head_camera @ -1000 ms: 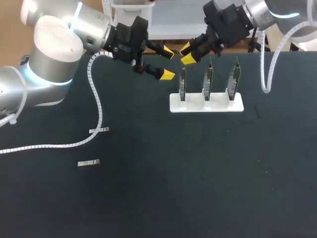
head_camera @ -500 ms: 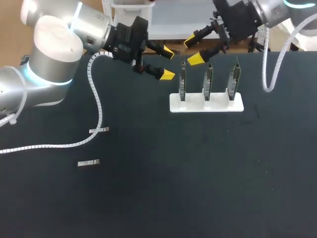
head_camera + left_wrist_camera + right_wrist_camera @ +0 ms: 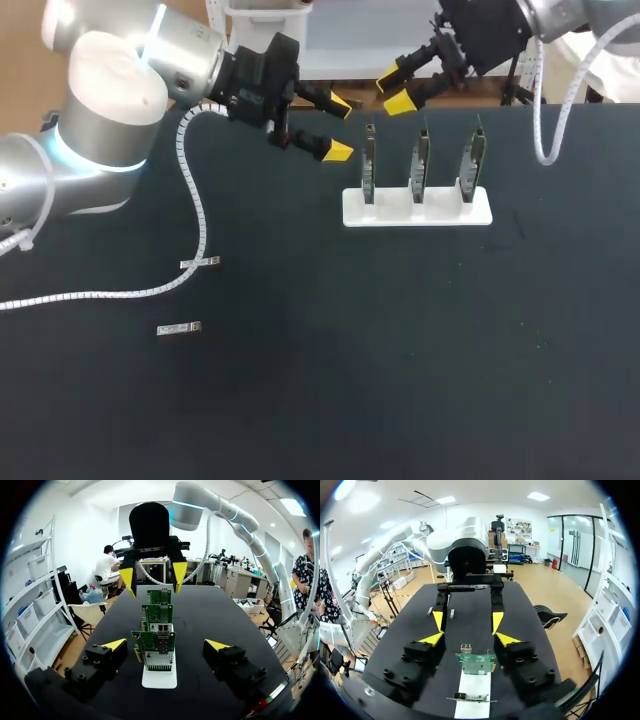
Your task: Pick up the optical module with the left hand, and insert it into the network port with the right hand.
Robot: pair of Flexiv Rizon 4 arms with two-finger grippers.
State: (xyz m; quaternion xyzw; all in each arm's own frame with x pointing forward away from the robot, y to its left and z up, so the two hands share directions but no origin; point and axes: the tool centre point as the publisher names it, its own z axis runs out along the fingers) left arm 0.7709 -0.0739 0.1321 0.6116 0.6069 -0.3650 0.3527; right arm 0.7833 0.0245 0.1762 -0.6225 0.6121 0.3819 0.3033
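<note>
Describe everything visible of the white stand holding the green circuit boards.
The white rectangular plastic-looking stand lies flat on the black table, toward its far side. Three green circuit boards stand upright in it in a row, at least two carrying a metal port cage. Nothing else touches it.

Nothing here can be read. Any print on the green circuit boards [image 3: 152,647] in the white holder [image 3: 159,678], or on the two small modules [image 3: 180,328] lying on the desk [image 3: 400,350], is too small to make out.

A robotics lab: 2 robot arms [image 3: 100,90] over racked circuit boards [image 3: 418,165].
</note>
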